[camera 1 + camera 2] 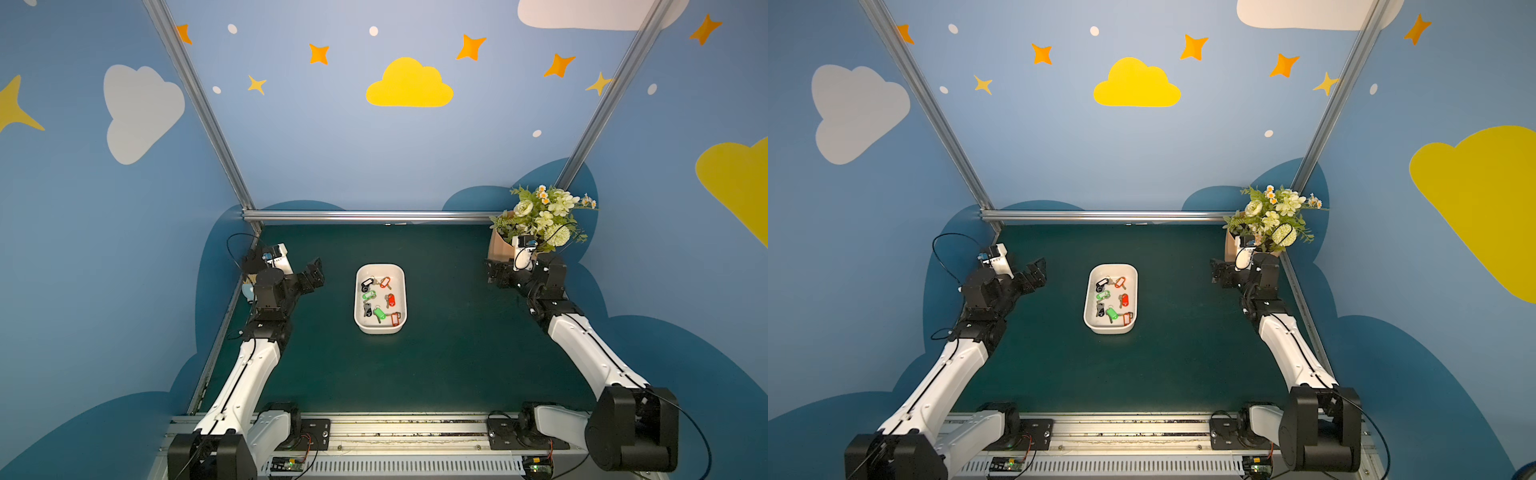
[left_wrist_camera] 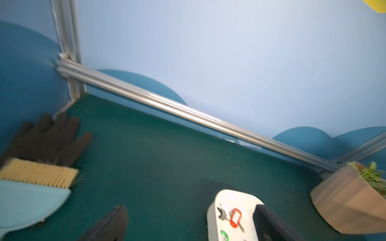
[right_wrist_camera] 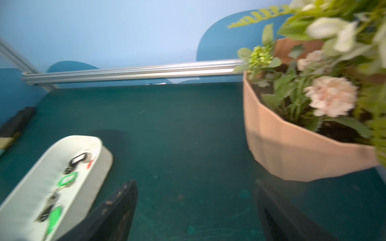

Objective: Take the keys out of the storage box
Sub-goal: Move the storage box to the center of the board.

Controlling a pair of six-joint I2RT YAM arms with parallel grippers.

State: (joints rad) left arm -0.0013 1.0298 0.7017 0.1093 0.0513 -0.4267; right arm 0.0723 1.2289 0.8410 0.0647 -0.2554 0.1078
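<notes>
**Key box at table centre**

Green table (image 1: 457, 353). Flower pot (image 1: 498, 245), far right corner. Storage box (image 1: 380, 329), centre, holding the keys (image 1: 380, 297). Left gripper (image 1: 315, 271) and right gripper (image 1: 492, 272): each spread wide, empty, well apart from box.

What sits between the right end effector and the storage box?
Nothing: only bare green mat separates the right end effector from the storage box, shown in both top views.
</notes>
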